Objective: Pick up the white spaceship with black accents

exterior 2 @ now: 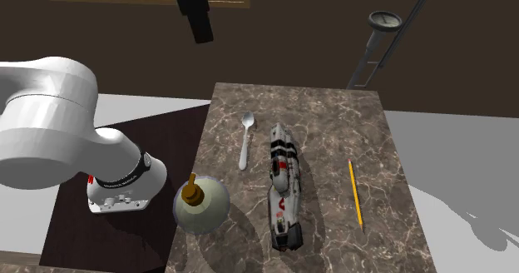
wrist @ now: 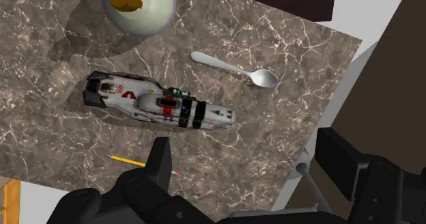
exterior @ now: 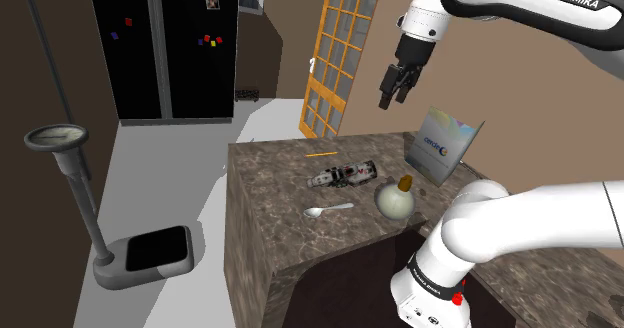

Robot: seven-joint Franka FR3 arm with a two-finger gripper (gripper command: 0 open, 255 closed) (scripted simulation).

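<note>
While our jaws hang wide apart high above the table [exterior: 280, 191], the spaceship [wrist: 160, 105] lies flat between spoon [wrist: 235, 69] and pencil [wrist: 126, 160]. If we close off-centre, its long hull may tip out, or we may knock the spoon.

There is one spaceship [exterior 2: 283, 186], one spoon [exterior 2: 245, 140], one pencil [exterior 2: 355, 193] and one round bottle [exterior 2: 201, 205]: four loose things on one counter [exterior 2: 333, 121]. One box [exterior: 441, 144] stands there too, making five. Off the counter are one scale [exterior: 150, 251], one fridge [exterior: 165, 46] and one arm [exterior: 520, 226].
</note>
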